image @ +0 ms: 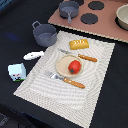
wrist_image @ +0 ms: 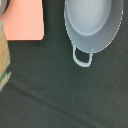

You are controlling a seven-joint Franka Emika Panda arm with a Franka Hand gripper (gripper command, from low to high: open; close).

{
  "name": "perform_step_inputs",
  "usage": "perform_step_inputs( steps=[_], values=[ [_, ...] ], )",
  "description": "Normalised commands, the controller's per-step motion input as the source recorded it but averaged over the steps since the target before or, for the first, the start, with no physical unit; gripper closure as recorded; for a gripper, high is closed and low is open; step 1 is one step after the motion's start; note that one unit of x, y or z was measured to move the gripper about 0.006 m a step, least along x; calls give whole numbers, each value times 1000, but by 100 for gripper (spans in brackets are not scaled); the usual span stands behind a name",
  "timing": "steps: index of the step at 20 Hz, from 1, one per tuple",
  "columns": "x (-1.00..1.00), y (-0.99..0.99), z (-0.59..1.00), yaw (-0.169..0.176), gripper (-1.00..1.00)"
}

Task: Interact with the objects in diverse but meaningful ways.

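Round grey pot (wrist_image: 93,25), seemingly matte.

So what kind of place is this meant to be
Likely a toy kitchen set-up on a dark tabletop: a pink play stove with black burners, a grey two-handled pot, and a red tomato on a round tan plate.

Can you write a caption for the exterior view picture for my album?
Toy tomato on a plate, bread loaf nearby.

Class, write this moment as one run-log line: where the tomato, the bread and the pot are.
tomato: on plate | bread loaf: on placemat | grey pot: empty, beside placemat | gripper: not in view
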Motion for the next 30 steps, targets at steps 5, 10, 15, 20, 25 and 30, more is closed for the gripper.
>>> perform_step_inputs(
  steps=[5, 10, 15, 20, 25, 30],
  values=[
    [0, 0, -3, 0, -100],
    [0, -26, -91, 0, -100],
    [-111, 86, -344, -18, -100],
    [-91, 272, -295, -34, -100],
    [-8, 497, -268, -79, -100],
    [-85, 668, -257, -44, -100]
  ],
)
